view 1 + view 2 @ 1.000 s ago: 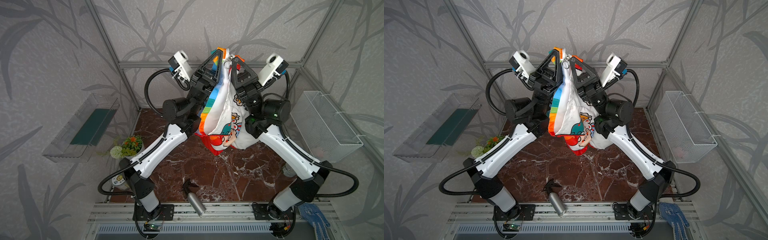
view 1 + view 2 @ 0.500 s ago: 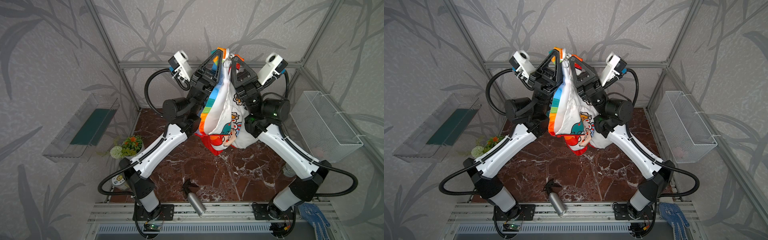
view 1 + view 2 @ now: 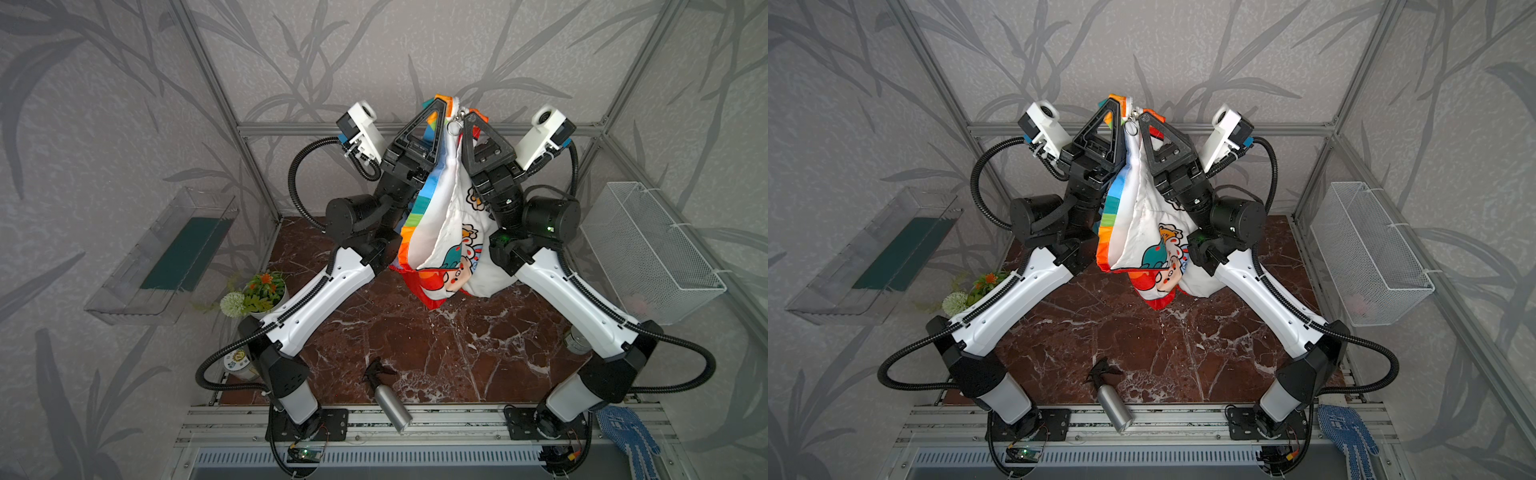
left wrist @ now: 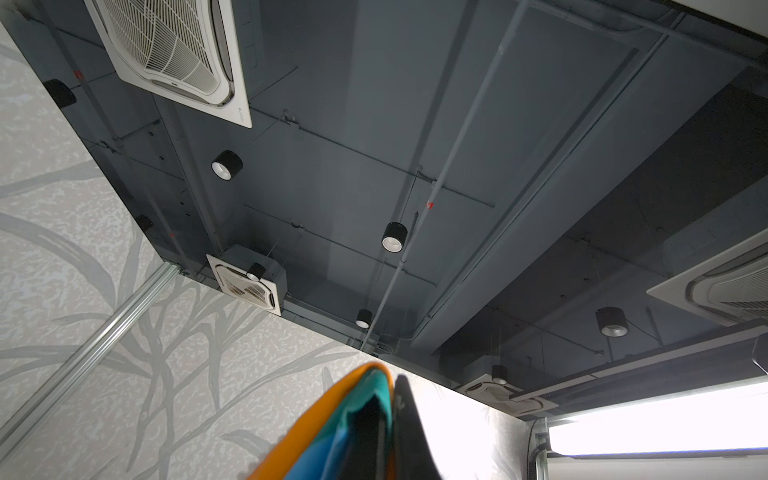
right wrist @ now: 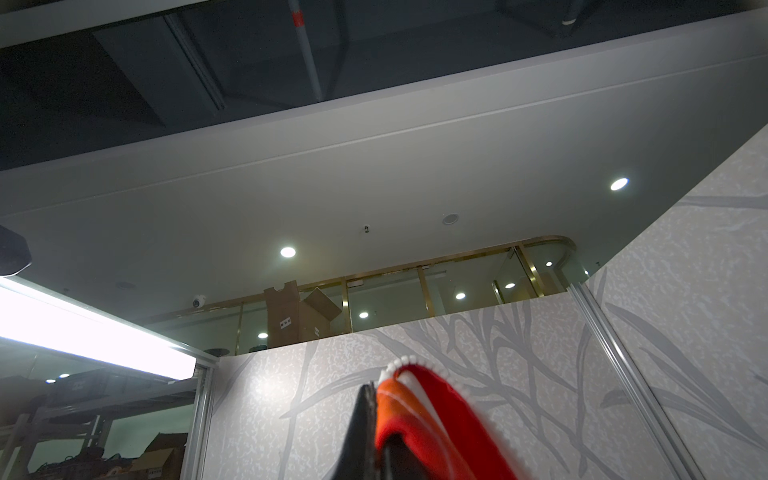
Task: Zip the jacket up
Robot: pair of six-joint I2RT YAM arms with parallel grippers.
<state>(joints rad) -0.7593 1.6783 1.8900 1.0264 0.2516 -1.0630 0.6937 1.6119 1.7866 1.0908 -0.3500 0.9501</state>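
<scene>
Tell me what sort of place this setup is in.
Probably a robot test booth inside an office or lab building: leaf-papered panel walls on aluminium framing enclose a marble-look tabletop, and above them the left wrist view shows a ceiling air-conditioning unit.

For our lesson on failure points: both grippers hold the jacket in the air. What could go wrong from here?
1. The left gripper and right gripper each pinch only the top edge of the jacket; its hanging weight could slip free.
2. The zipper pull dangles unheld between them; freeing a gripper to take it would likely drop one side.
</scene>
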